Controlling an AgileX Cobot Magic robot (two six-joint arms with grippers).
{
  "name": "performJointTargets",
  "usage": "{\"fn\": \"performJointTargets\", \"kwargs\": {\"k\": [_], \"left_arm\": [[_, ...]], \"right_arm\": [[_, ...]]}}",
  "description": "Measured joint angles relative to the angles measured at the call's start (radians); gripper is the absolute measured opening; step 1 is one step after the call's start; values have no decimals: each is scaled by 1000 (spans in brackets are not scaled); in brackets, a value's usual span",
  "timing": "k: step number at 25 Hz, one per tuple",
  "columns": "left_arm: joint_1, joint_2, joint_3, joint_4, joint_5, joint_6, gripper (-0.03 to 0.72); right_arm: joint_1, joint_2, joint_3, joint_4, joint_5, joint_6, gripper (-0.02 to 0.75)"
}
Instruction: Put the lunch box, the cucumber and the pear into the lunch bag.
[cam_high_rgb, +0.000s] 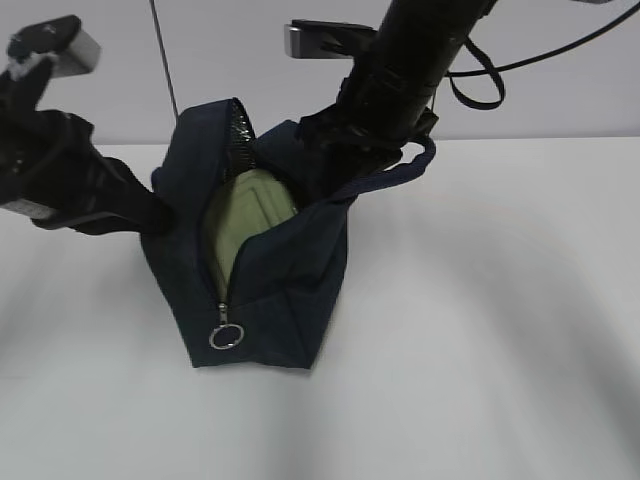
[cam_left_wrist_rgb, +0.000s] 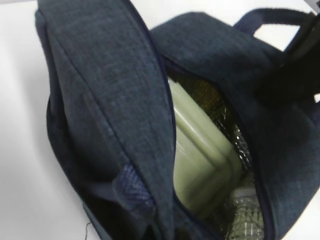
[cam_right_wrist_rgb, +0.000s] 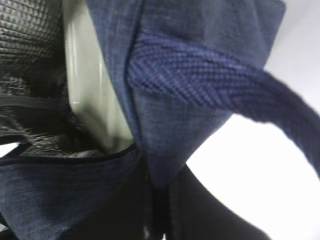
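Lunch bag (cam_high_rgb: 270, 290) rim between both jaws

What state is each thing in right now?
Bag: unzipped, mouth held open, standing on the table.
Lunch box: inside the bag, lid on, tilted.
Left pincer: shut on the bag's left side.
Right pincer: shut on the bag's right edge.

White table (cam_high_rgb: 500, 350), pale wall (cam_high_rgb: 560, 100)
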Motion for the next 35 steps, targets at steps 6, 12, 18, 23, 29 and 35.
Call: {"fn": "performJointTargets", "kwargs": {"k": [6,12,18,23,29,35], "left_arm": [[-55,62,-5,-26,-48,-10,1],[-57,66,-5,-28,-54,-10,1],[-57,66,-5,-16,-60,-10,18],[-57,59,-5,18,-68,-10,185],[-57,-5,-5,32,-73,-10,337],[-57,-86,-5,73,-66,-10,349]], "right_arm": [[-36,-20,106,-2,-18,-29,8],[-36,-30,216,93,-70,-109,36],[-36,-32,229,211,-72,-195,179],[-36,-73,229,228,-73,-219,454],[-36,-161,229,230,-73,-226,510],[-36,-264,268,238,-122,-228,497]]}}
